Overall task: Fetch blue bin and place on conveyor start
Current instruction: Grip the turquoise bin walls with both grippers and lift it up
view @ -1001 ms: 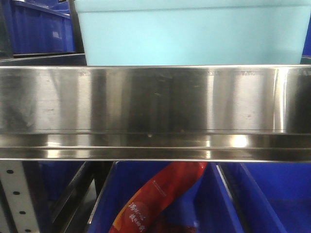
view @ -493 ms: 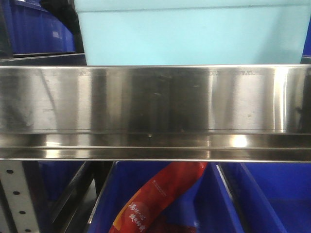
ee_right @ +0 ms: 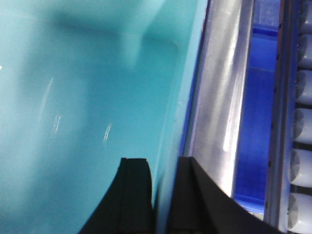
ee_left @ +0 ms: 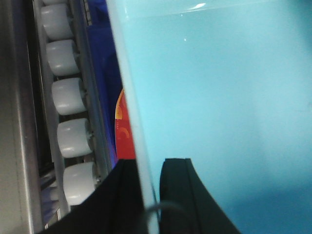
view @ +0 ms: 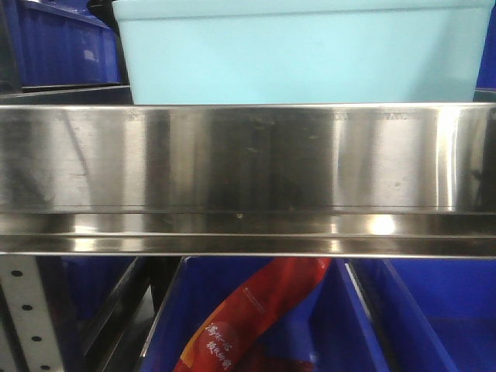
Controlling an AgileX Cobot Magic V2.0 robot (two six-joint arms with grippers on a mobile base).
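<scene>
Clamps left gripper (ee_left: 150,168) and right gripper (ee_right: 163,165) over blue bin's (view: 302,58) side walls. Shows blue bin behind steel rail (view: 248,163), slightly further left than 1 second ago.

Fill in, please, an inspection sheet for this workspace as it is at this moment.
surface: steel shelf rail, shiny, crossing in front of the bin.
job's things: blue bin behind the rail; conveyor start not in view.
clutter: red package in a dark blue crate below.
grippers: left gripper and right gripper each have fingers astride a bin wall.
cables: thin wire at the left fingers.
surroundings: white rollers beside the bin.
</scene>
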